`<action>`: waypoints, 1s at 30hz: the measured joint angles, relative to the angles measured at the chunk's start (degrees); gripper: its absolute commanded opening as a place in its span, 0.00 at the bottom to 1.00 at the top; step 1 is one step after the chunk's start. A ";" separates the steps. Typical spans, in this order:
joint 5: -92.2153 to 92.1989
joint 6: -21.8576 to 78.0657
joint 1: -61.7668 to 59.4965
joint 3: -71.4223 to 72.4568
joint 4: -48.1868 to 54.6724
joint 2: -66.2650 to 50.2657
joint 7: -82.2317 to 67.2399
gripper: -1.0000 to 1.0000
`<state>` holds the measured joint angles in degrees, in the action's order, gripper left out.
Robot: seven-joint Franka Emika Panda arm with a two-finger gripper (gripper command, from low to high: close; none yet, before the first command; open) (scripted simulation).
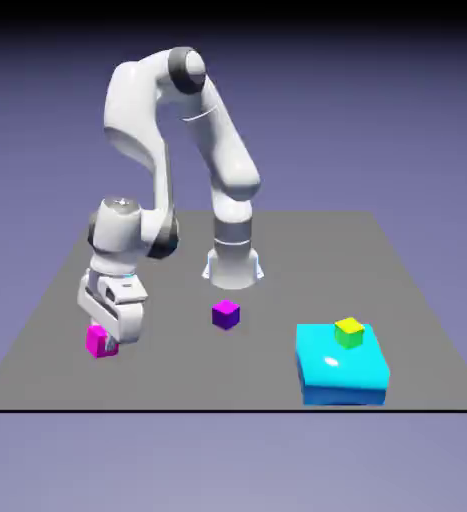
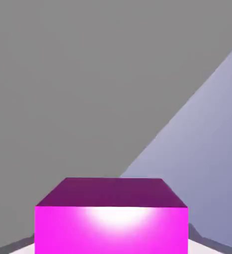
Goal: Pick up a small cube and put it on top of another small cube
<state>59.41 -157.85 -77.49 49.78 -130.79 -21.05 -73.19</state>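
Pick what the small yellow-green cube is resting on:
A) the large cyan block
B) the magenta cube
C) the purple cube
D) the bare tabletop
A: the yellow-green cube sits on top of the large cyan block in the exterior view.

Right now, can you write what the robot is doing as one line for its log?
gripper: shut on magenta cube | purple cube: on table, nothing on top | stacking: not done
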 measured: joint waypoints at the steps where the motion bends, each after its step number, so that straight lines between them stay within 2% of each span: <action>1: 2.49 -1.75 -0.43 0.76 -0.85 1.34 -0.18 0.00; 30: 74.72 -52.56 -12.93 22.67 -25.61 40.35 -5.35 0.00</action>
<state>134.12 -210.40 -90.42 72.46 -156.40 19.30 -78.54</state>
